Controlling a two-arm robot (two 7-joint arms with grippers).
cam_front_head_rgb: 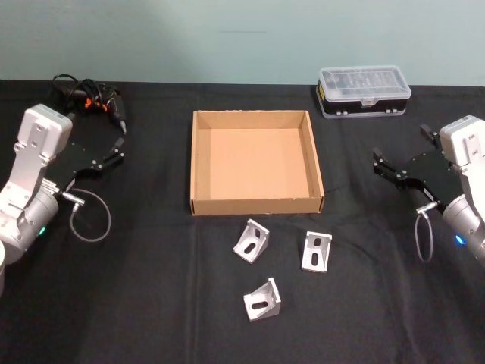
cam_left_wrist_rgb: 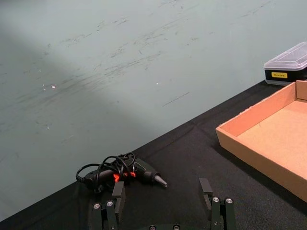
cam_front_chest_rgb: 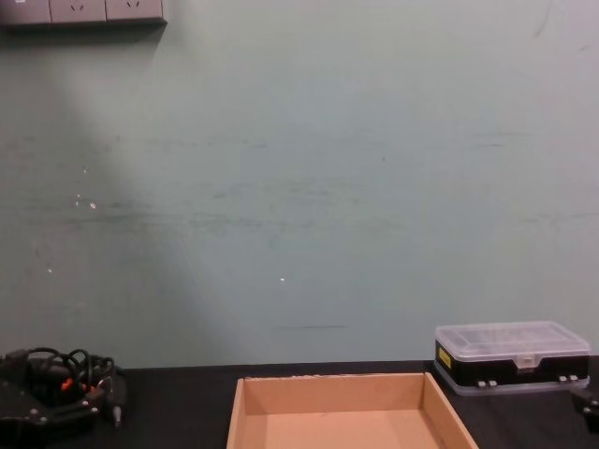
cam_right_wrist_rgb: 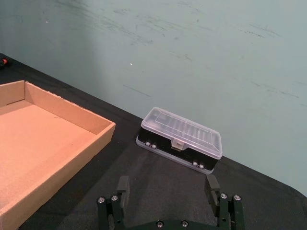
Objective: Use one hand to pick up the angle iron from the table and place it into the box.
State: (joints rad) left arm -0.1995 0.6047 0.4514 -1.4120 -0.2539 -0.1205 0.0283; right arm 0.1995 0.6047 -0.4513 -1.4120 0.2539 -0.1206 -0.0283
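Left hand (cam_front_head_rgb: 119, 135) and right hand (cam_front_head_rgb: 400, 145), fingers spread apart, hover at opposite sides of the black surface (cam_front_head_rgb: 151, 311). Between them, the left angle iron (cam_front_head_rgb: 252, 241), right angle iron (cam_front_head_rgb: 317, 251) and near angle iron (cam_front_head_rgb: 262, 299) lie on the surface just in front of the cardboard box (cam_front_head_rgb: 256, 206).
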